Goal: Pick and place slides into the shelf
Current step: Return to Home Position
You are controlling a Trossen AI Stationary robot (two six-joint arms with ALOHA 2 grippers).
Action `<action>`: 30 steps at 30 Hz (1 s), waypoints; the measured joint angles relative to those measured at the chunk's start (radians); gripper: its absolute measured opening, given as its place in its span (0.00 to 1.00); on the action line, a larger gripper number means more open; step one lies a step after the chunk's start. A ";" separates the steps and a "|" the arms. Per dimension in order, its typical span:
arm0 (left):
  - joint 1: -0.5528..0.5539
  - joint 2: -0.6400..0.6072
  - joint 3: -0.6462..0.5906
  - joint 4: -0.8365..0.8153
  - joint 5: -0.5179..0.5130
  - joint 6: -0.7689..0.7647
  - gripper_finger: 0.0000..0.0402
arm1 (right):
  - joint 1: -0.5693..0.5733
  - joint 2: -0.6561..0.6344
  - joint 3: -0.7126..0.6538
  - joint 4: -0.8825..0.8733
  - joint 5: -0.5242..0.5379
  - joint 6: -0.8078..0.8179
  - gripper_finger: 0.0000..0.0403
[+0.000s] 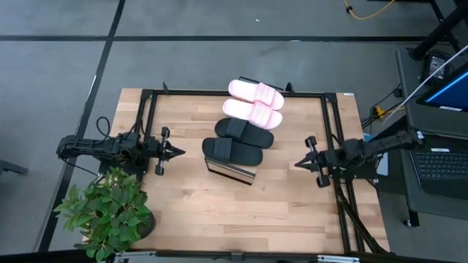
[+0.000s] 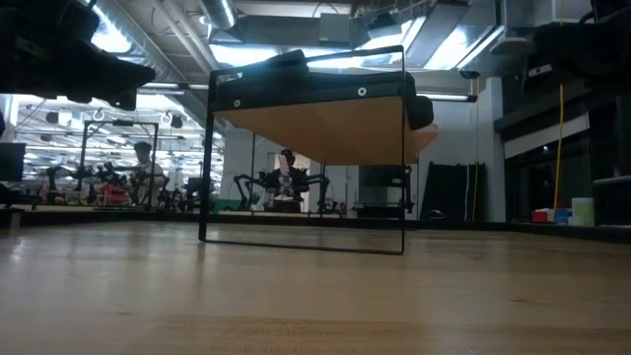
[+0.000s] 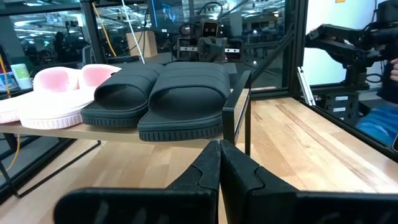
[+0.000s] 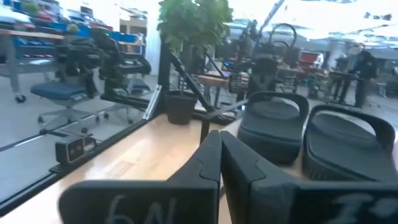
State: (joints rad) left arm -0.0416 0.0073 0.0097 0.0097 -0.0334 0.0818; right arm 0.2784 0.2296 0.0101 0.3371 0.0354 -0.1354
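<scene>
step: homing both arms | shelf mid-desk holds 2 pink slides toward 12 o'clock, 2 black slides toward 6 | left fingers together at 9 o'clock, right fingers together at 3 (both empty) | advice: park level, clear of shelf frame

We see the table evenly lit from above, with soft shadows. Low down, ceiling lights glare behind the shelf.
</scene>
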 joint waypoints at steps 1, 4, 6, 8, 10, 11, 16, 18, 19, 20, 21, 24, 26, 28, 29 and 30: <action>0.000 0.000 0.000 0.000 0.000 0.000 0.00 | -0.016 -0.012 0.000 -0.006 -0.026 0.000 0.02; 0.000 0.000 0.000 0.000 0.000 0.000 0.00 | -0.052 -0.039 0.000 -0.022 -0.064 0.000 0.02; 0.000 0.000 0.000 0.000 0.000 0.000 0.00 | -0.077 -0.061 0.000 -0.071 -0.065 0.001 0.02; 0.000 0.000 0.000 0.000 0.000 0.000 0.00 | -0.104 -0.097 0.000 -0.138 -0.065 0.001 0.02; 0.000 0.000 0.000 0.000 0.000 0.000 0.00 | -0.135 -0.144 0.000 -0.189 -0.065 -0.001 0.02; 0.000 0.000 0.000 0.000 0.000 0.000 0.00 | -0.150 -0.170 0.000 -0.207 -0.065 -0.002 0.02; 0.000 0.000 0.000 0.000 0.000 0.000 0.00 | -0.215 -0.229 0.001 -0.235 -0.065 -0.027 0.02; 0.000 0.000 0.000 0.000 0.000 0.000 0.00 | -0.234 -0.230 0.001 -0.224 -0.063 -0.029 0.02; 0.000 0.000 0.000 0.000 0.000 0.000 0.00 | -0.242 -0.230 0.001 -0.225 -0.060 -0.030 0.02; 0.000 0.000 0.000 0.000 0.000 0.000 0.00 | -0.249 -0.229 0.001 -0.229 -0.059 -0.030 0.02; 0.000 0.000 0.000 0.000 0.000 0.000 0.00 | -0.257 -0.229 0.001 -0.231 -0.059 -0.030 0.02; 0.000 0.000 0.000 0.000 0.000 0.000 0.00 | -0.285 -0.229 0.001 -0.261 -0.059 -0.030 0.02; 0.000 0.000 0.000 0.000 0.000 0.000 0.00 | -0.309 -0.229 0.001 -0.273 -0.058 -0.030 0.02; 0.000 0.000 0.000 0.000 0.000 0.000 0.00 | -0.331 -0.229 0.001 -0.282 -0.058 -0.029 0.02; 0.000 0.000 0.000 0.000 -0.001 0.000 0.00 | -0.338 -0.229 0.001 -0.294 -0.056 -0.028 0.02; 0.000 0.000 0.000 0.000 -0.001 0.000 0.00 | -0.341 -0.229 0.001 -0.305 -0.056 -0.028 0.02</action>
State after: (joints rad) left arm -0.0417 0.0074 0.0101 0.0093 -0.0345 0.0818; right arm -0.0631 0.0002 0.0109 0.0320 -0.0208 -0.1638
